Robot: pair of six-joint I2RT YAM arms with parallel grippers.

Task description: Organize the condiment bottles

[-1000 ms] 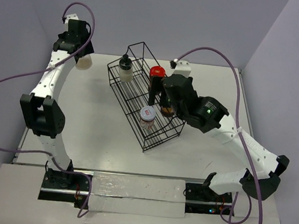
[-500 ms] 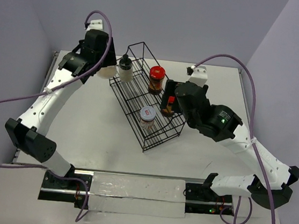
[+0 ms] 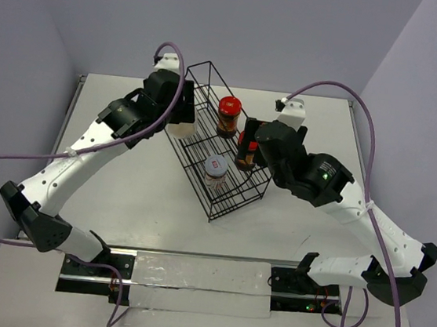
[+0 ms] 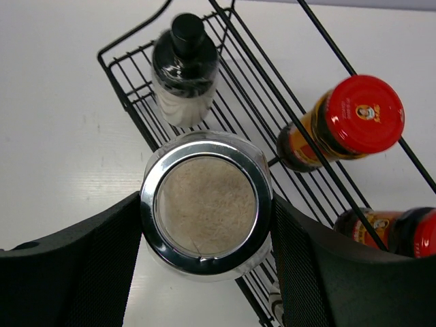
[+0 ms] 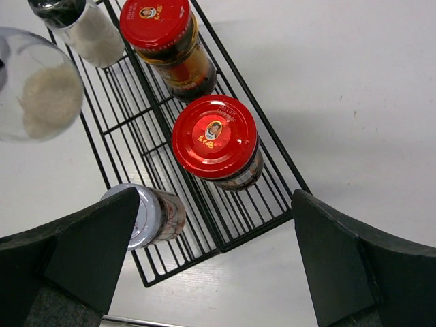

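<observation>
- Over on the left, the left gripper (image 4: 206, 228) has its black fingers (image 4: 82, 266) clamped on either side of a clear round jar with a chrome rim and pale grainy contents (image 4: 204, 197). A firm hold, with the jar seen straight down its mouth.
- From overhead, that pale jar (image 3: 178, 130) hangs at the 9 o'clock edge of the black wire rack (image 3: 222, 205). I can't say whether it touches the wires.
- Just at 12 o'clock of the held jar in the left wrist view stands a small clear jar with a black cap and white contents (image 4: 184, 65), upright in the rack's far end.
- The rack itself sits mid-table on the white tabletop (image 3: 122, 176), running from 11 o'clock down to 5 o'clock.
- Inside it, a red-lidded jar of dark brown sauce (image 3: 228, 111) stands toward 12 o'clock.
- A white-lidded jar (image 3: 215, 167) stands at the 6 o'clock end.
- The second red-lidded jar of dark brown sauce (image 5: 214, 139) sits on the rack's 3 o'clock side, apart from its twin.
- On the right, the right gripper (image 5: 214, 204) hovers above that second red lid, fingers (image 5: 82, 252) spread wide and holding nothing.
</observation>
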